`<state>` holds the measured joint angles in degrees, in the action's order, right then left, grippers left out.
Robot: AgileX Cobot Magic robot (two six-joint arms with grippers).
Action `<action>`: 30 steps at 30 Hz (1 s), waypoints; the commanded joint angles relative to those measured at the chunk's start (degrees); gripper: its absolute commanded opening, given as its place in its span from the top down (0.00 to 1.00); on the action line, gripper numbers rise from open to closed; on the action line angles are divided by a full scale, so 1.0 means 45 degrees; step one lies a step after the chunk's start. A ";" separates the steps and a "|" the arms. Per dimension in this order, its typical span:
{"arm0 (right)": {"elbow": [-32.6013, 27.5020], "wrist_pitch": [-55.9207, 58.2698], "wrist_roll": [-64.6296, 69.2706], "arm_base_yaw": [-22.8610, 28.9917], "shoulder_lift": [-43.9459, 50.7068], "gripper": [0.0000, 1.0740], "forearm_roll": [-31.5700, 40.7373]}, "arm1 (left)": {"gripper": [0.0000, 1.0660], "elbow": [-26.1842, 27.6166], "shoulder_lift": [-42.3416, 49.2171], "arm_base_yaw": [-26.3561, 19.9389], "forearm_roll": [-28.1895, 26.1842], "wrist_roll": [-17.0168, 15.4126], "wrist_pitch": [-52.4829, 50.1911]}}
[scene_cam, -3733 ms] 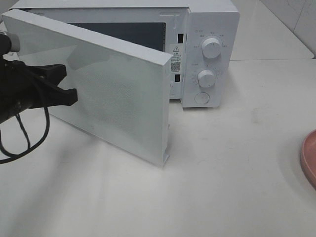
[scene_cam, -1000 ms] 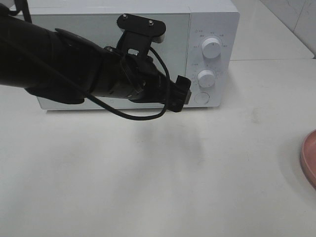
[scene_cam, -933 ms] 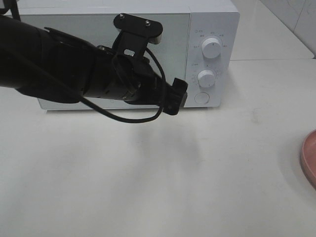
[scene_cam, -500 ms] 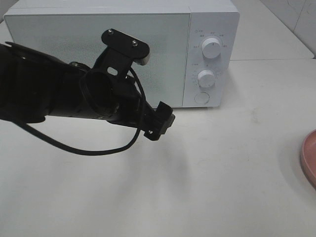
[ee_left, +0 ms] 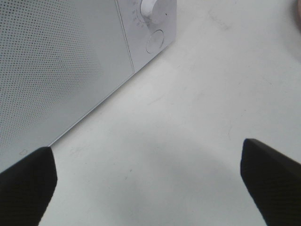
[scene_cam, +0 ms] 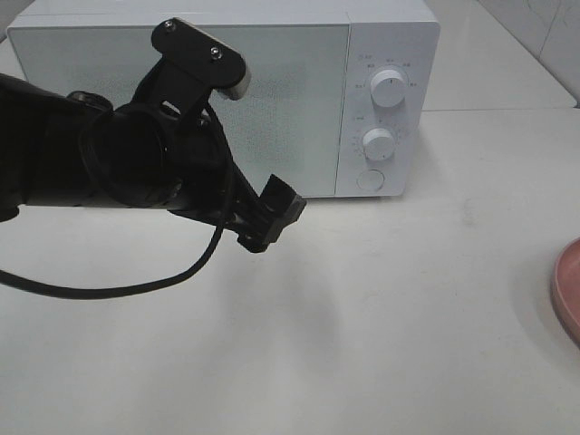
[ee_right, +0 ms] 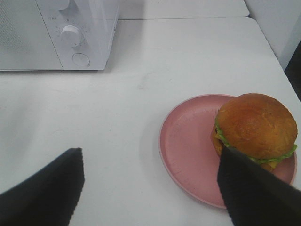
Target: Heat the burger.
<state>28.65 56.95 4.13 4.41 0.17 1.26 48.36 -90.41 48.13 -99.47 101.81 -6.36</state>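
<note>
On the left of the bench we find the left gripper (scene_cam: 272,216) hanging above bare white surface in front of the microwave (scene_cam: 390,36); its jaws stand fully apart and hold nothing, as the left wrist view confirms, with both fingertips (ee_left: 26,181) clear of any object. The microwave sits along the back edge of the bench; its door (scene_cam: 290,100) lies flush and shut; two dials (scene_cam: 389,88) and a round button (scene_cam: 370,179) occupy its panel on the right side.

Toward the right edge of the bench we note the pink plate (ee_right: 188,146), only its rim showing in the high view; the burger (ee_right: 256,129) rests on it, toward one side of the plate, well apart from the microwave. The right gripper (ee_right: 150,188) hovers above the plate's near side; its jaws are wide apart and grasp nothing, one fingertip overlapping the burger in the wrist view without visible contact.

We judge the step in hand to be the finish: the door has just been pushed shut, with the burger back out on the plate. The next move calls for the left arm to draw back to the left, away from the microwave, and the door to stay shut.
</note>
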 commanded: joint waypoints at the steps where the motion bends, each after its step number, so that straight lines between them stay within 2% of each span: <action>1: -0.0013 -0.0013 0.0038 -0.0076 0.0420 0.29 -0.0064 | 0.06 -0.0115 0.0140 0.0013 -0.1070 0.0064 0.0153; 5: -0.0013 -0.0013 0.0038 -0.0076 0.0420 0.29 -0.0064 | 0.06 -0.0484 0.0166 -0.0178 -0.1070 0.0064 0.0229; 6: -0.0013 -0.0013 0.0038 -0.0076 0.0420 0.29 -0.0064 | 0.06 -0.0879 0.0255 -0.0598 -0.0764 0.0000 0.0293; 8: -0.0013 -0.0013 0.0038 -0.0076 0.0420 0.29 -0.0064 | 0.06 -0.1120 0.0331 -0.0726 -0.0306 -0.0267 0.0446; 9: -0.0013 -0.0013 0.0038 -0.0076 0.0420 0.29 -0.0064 | 0.06 -0.1604 0.0649 -0.1159 0.1044 -0.1362 0.0968; 10: -0.0013 -0.0013 0.0038 -0.0076 0.0420 0.29 -0.0064 | 0.06 -0.1604 0.0649 -0.1159 0.1044 -0.1362 0.0968; 11: -0.0013 -0.0013 0.0038 -0.0076 0.0420 0.29 -0.0064 | 0.06 -0.2063 0.1108 -0.1808 0.3069 -0.3374 0.1884; 12: -0.0013 -0.0013 0.0038 -0.0076 0.0420 0.29 -0.0064 | 0.06 -0.2203 0.1324 -0.2088 0.4062 -0.4342 0.2203; 13: -0.0013 -0.0013 0.0038 -0.0076 0.0420 0.29 -0.0064 | 0.06 -0.2203 0.1324 -0.2088 0.4062 -0.4342 0.2203; 14: -0.0013 -0.0013 0.0038 -0.0076 0.0420 0.29 -0.0064 | 0.06 -0.2406 0.1744 -0.2725 0.6404 -0.6799 0.2852; 15: -0.0013 -0.0013 0.0038 -0.0076 0.0420 0.29 -0.0064 | 0.06 -0.2508 0.2177 -0.3463 0.9078 -0.9626 0.3629; 16: -0.0013 -0.0013 0.0038 -0.0076 0.0420 0.29 -0.0064 | 0.06 -0.2508 0.2177 -0.3463 0.9078 -0.9626 0.3629; 17: -0.0013 -0.0013 0.0038 -0.0076 0.0420 0.29 -0.0064 | 0.06 -0.2559 0.2419 -0.3845 1.0313 -1.0975 0.4113; 18: -0.0013 -0.0013 0.0038 -0.0076 0.0420 0.29 -0.0064 | 0.06 -0.2572 0.2878 -0.4584 1.2503 -1.3305 0.5220; 19: -0.0013 -0.0013 0.0038 -0.0076 0.0420 0.29 -0.0064 | 0.06 -0.2572 0.2878 -0.4584 1.2503 -1.3305 0.5220; 20: -0.0013 -0.0013 0.0038 -0.0076 0.0420 0.29 -0.0064 | 0.06 -0.2572 0.3107 -0.5004 1.3624 -1.4515 0.5870; 21: -0.0013 -0.0013 0.0038 -0.0076 0.0420 0.29 -0.0064 | 0.06 -0.2572 0.3489 -0.5717 1.5534 -1.6374 0.6939; 22: -0.0013 -0.0013 0.0038 -0.0076 0.0420 0.29 -0.0064 | 0.06 -0.2572 0.3489 -0.5717 1.5534 -1.6374 0.6939; 23: -0.0013 -0.0013 0.0038 -0.0076 0.0420 0.29 -0.0064 | 0.06 -0.2572 0.3705 -0.6086 1.6514 -1.7265 0.7499; 24: -0.0013 -0.0013 0.0038 -0.0076 0.0420 0.29 -0.0064 | 0.06 -0.2572 0.3705 -0.6086 1.6514 -1.7265 0.7499; 25: -0.0013 -0.0013 0.0038 -0.0076 0.0420 0.29 -0.0064 | 0.06 -0.2572 0.4113 -0.6812 1.8093 -1.8869 0.8454; 26: -0.0013 -0.0013 0.0038 -0.0076 0.0420 0.29 -0.0064 | 0.06 -0.2572 0.4545 -0.7423 1.9048 -2.0270 0.9091; 27: -0.0013 -0.0013 0.0038 -0.0076 0.0420 0.29 -0.0064 | 0.06 -0.2572 0.4545 -0.7423 1.9048 -2.0270 0.9091; 29: -0.0013 -0.0013 0.0038 -0.0076 0.0420 0.29 -0.0064 | 0.06 -0.2572 0.5462 -0.8123 1.9990 -2.1581 0.9868; 30: -0.0013 -0.0013 0.0038 -0.0076 0.0420 0.29 -0.0064 | 0.06 -0.2572 0.5462 -0.8123 1.9990 -2.1581 0.9868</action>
<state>28.65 56.95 4.13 4.41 0.17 1.26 37.18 -68.07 12.89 -12.26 8.88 35.58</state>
